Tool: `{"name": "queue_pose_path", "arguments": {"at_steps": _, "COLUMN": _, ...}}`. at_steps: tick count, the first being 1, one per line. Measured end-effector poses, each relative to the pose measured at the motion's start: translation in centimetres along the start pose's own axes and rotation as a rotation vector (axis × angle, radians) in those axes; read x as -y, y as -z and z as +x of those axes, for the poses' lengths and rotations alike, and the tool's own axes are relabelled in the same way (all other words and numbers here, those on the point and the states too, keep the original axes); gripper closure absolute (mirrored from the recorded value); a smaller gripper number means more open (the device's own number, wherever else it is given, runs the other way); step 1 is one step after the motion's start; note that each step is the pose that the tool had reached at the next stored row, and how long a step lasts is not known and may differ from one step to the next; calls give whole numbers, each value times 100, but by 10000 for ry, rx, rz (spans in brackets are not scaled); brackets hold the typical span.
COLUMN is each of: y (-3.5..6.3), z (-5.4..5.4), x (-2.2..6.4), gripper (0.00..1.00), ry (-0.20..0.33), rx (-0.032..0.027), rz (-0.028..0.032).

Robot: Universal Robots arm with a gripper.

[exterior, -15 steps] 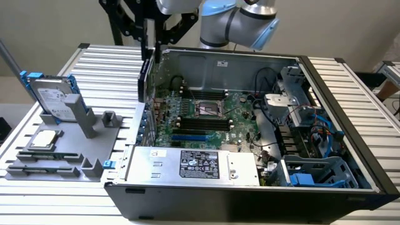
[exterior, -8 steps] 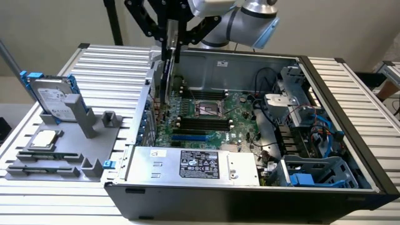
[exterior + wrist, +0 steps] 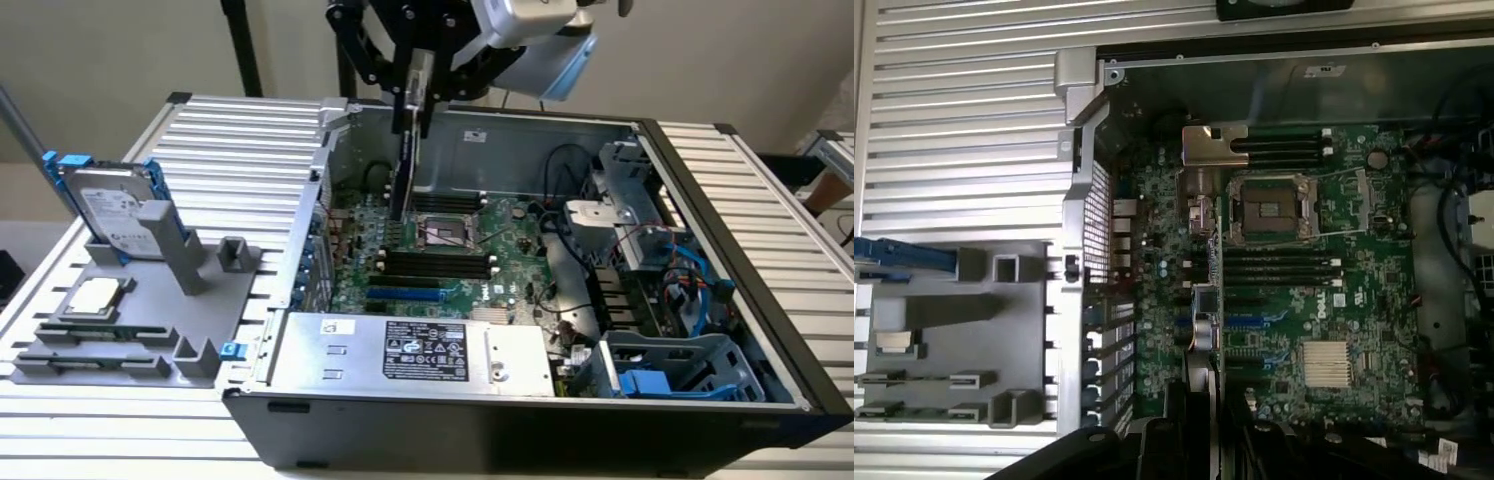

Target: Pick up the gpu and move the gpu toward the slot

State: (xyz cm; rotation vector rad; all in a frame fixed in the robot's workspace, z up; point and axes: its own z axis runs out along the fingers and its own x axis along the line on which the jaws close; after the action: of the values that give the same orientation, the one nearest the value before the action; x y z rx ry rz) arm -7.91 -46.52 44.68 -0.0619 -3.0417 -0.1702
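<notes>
Transport step: tool (image 3: 414, 118) pinching the gpu (image 3: 404, 180), which hangs upright over the case (image 3: 534, 135) near its far edge. The slot (image 3: 404, 296) looks nearer the case's front edge, I think. Reaching it calls for keeping the card parallel.

The black two-finger gripper (image 3: 414, 92) is at the top of the exterior view and points straight down. It is carried by the silver-grey wrist joint (image 3: 527, 30), which has a pale blue cap. The jaws are clamped on the upper edge of the thin, dark rectangular gpu (image 3: 404, 165), which hangs vertically beneath them.
</notes>
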Motion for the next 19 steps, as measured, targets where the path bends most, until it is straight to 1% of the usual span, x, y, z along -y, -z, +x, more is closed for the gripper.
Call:
{"name": "queue_pose_path", "arguments": {"at_steps": 3, "y": -33, "z": -93, "x": -37, "gripper": 74, "ry": 2, "rx": 0, "rz": -25}}
{"name": "queue_pose_path", "arguments": {"at_steps": 7, "y": -80, "z": -184, "x": -97, "gripper": 74, "ry": 5, "rx": -1, "rz": -69}}
{"name": "queue_pose_path", "arguments": {"at_steps": 10, "y": -123, "z": -240, "x": -149, "gripper": 74, "ry": 8, "rx": 0, "rz": -90}}
{"name": "queue_pose_path", "arguments": {"at_steps": 15, "y": -202, "z": -276, "x": -211, "gripper": 74, "ry": 32, "rx": 12, "rz": -106}}
{"name": "queue_pose_path", "arguments": {"at_steps": 19, "y": -245, "z": -283, "x": -218, "gripper": 74, "ry": 184, "rx": 37, "rz": -109}}
